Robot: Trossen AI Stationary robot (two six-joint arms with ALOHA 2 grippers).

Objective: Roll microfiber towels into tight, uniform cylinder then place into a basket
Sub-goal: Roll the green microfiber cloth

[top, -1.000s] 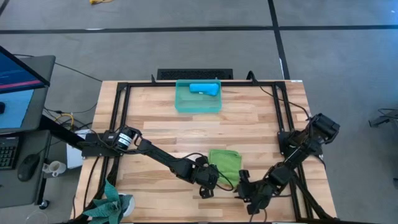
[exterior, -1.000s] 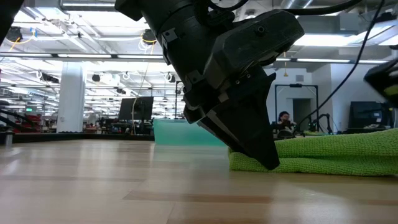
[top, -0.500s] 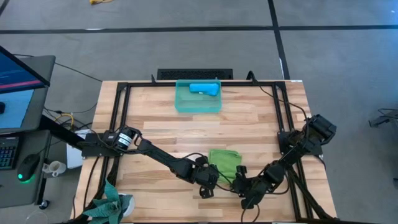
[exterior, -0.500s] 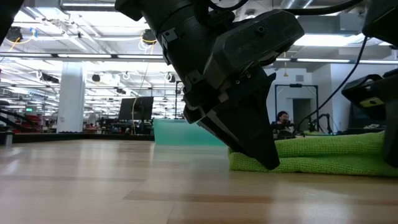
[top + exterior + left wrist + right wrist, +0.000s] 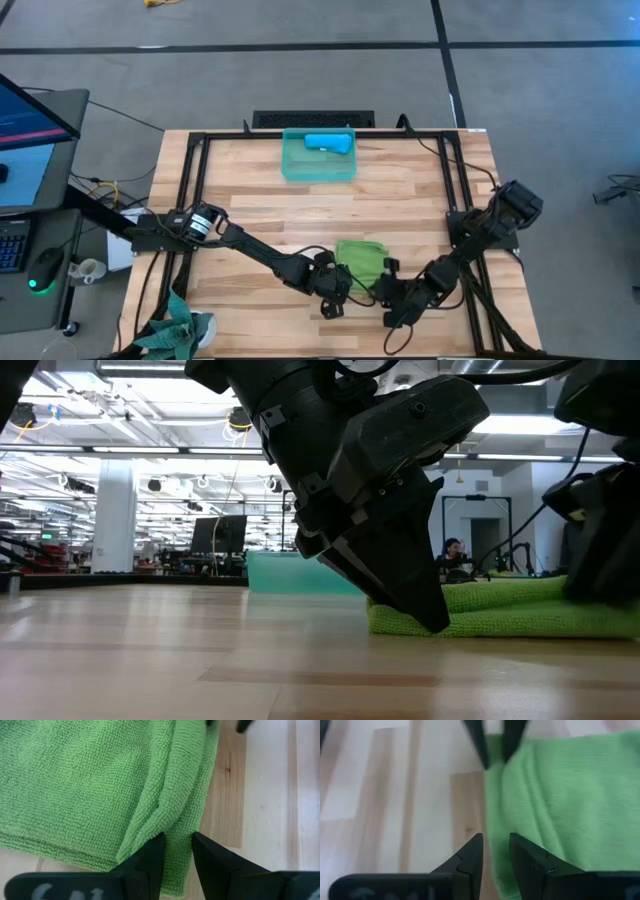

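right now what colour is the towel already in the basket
Sky-blue towel, inside the teal basket; clearest in the high view.

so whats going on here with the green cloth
Two robot arms are working on a lime green towel lying folded near the front edge of the table. The left end effector sits at the towel's near edge, its fingers straddling a raised fold with a narrow gap between them. The right end effector is at the same edge from the other side, also slightly parted. A blue towel already lies rolled in the teal basket at the table's far side.
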